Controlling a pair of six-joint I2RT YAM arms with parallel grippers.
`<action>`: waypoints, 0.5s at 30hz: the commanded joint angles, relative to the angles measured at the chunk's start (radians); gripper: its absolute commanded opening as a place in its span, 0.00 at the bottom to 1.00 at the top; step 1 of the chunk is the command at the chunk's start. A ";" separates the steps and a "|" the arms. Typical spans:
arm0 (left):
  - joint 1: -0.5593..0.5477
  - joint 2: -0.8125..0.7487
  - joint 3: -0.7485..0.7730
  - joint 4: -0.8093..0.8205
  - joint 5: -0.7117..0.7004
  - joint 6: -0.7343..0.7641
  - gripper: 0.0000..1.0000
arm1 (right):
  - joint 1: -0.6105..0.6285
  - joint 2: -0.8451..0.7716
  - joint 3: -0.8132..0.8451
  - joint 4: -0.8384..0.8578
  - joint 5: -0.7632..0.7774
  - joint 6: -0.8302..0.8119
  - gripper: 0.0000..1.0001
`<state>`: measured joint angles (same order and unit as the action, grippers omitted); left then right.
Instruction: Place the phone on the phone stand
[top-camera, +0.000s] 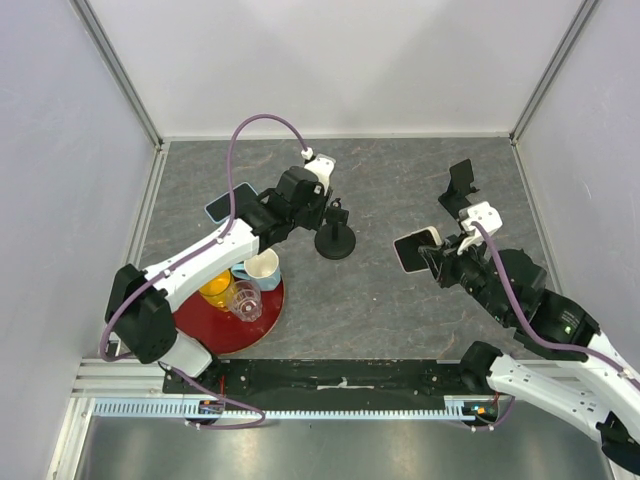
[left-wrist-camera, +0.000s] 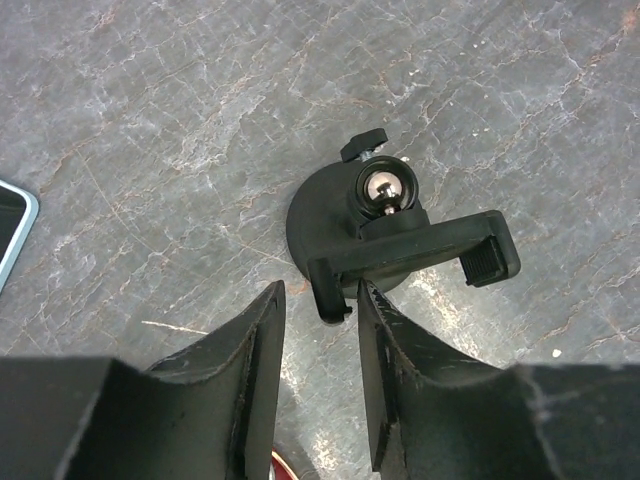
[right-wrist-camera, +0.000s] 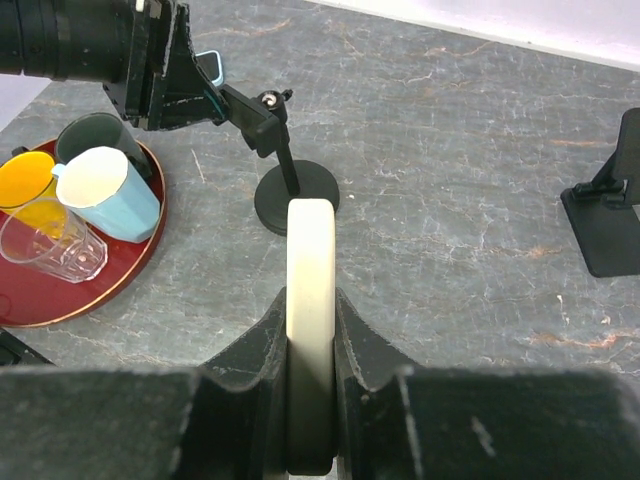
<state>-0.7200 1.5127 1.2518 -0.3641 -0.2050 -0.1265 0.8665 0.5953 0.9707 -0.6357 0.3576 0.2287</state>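
The phone stand (top-camera: 335, 243) is black, with a round base, a thin stem, a ball joint and a clamp bar (left-wrist-camera: 420, 255) on top. My left gripper (left-wrist-camera: 320, 290) is open at the clamp's left end. The hooked tip of the bar sits between the fingertips, close against the right one, with a gap to the left one. The phone (right-wrist-camera: 311, 260), in a cream case, stands edge-on in my right gripper (right-wrist-camera: 311, 300), which is shut on it. In the top view the phone (top-camera: 417, 249) hangs above the table, right of the stand.
A second phone with a blue rim (top-camera: 228, 203) lies flat at the back left. A red tray (top-camera: 225, 325) with several cups sits at the near left. Another black stand (top-camera: 460, 190) is at the back right. Grey walls enclose the table.
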 joint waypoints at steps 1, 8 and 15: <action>0.001 0.021 0.054 0.028 0.036 -0.010 0.41 | 0.000 -0.014 0.006 0.116 -0.003 -0.014 0.00; 0.002 0.050 0.060 0.040 0.019 0.034 0.22 | 0.000 0.037 0.013 0.143 -0.077 -0.038 0.00; 0.007 -0.002 0.017 0.073 0.254 0.117 0.02 | 0.000 0.107 0.023 0.145 -0.253 -0.123 0.00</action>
<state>-0.7113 1.5475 1.2781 -0.3477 -0.1406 -0.0868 0.8665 0.6930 0.9684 -0.5911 0.2302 0.1692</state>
